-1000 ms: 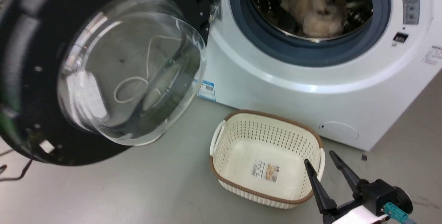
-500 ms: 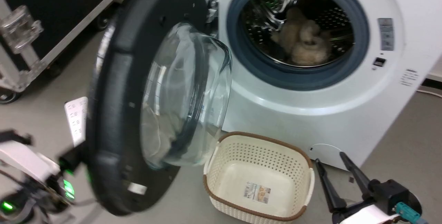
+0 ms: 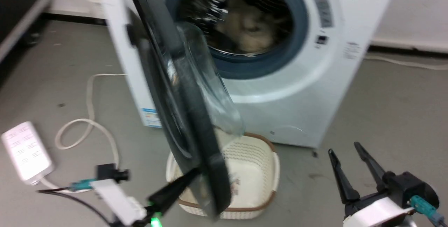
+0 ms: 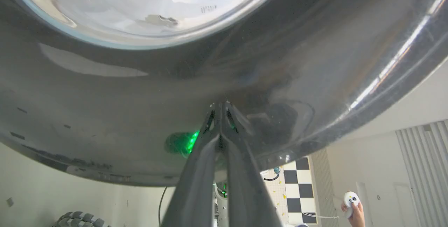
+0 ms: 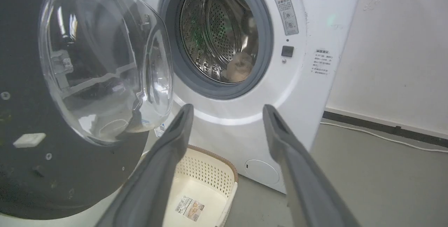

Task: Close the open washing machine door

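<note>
Grey floor all round, and the washing machine sits at twelve o'clock in the head view, porthole uncovered, a beige bundle in the drum. The washing machine door is half open and edge-on, running from eleven o'clock down to six. A cream basket sits on the floor below it.

At seven o'clock the left gripper meets the door's outer face. The left wrist view shows the contact: fingers pressed together, holding nothing, tips on the glossy black rim. At five o'clock there, a person's hand holds a white controller.

The right gripper hangs at five o'clock, spread wide and empty. Its wrist view faces the door's inner side and glass bowl.
</note>
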{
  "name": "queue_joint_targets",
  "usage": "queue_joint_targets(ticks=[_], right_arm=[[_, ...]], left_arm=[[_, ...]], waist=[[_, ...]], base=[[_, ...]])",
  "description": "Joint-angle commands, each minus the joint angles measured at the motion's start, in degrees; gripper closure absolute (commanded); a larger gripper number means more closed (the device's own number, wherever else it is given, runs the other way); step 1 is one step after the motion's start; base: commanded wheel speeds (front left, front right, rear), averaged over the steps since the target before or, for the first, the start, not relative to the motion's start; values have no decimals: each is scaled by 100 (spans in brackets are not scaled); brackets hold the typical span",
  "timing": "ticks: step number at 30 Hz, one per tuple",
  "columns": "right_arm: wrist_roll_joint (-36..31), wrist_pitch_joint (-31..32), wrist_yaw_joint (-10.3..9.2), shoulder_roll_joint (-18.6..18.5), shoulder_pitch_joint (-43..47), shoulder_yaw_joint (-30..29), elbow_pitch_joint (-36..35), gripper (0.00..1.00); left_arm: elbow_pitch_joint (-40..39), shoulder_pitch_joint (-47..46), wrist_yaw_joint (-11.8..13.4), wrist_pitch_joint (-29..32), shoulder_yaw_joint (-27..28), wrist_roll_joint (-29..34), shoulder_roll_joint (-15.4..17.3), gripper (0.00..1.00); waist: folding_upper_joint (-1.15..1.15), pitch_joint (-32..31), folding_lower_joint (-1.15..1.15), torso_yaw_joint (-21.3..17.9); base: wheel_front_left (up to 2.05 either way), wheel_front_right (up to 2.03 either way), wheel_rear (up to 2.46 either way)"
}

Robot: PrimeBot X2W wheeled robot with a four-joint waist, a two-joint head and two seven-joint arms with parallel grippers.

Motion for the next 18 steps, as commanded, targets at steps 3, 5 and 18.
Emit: queue_joint_targets(ticks=[3,5,18], right_arm=[[37,14,5,-88,-118,-28,-62,0],[59,12,5,-111,-164,-30,-77,0],[245,-99,5,-18,-474,1,123,0]], left_arm=[[153,-141,-200,-562,-574,-269,-33,100],[288,-338,-298,-986,-884,-351,-33,100],[2028,-2618,-615,-3748,-1730,-805,-34,100]], waist=[[0,453,0,-821],[0,595,0,-1126],[0,1273,0,-2454]], base=[[0,0,0],[0,0,0],[0,0,0]])
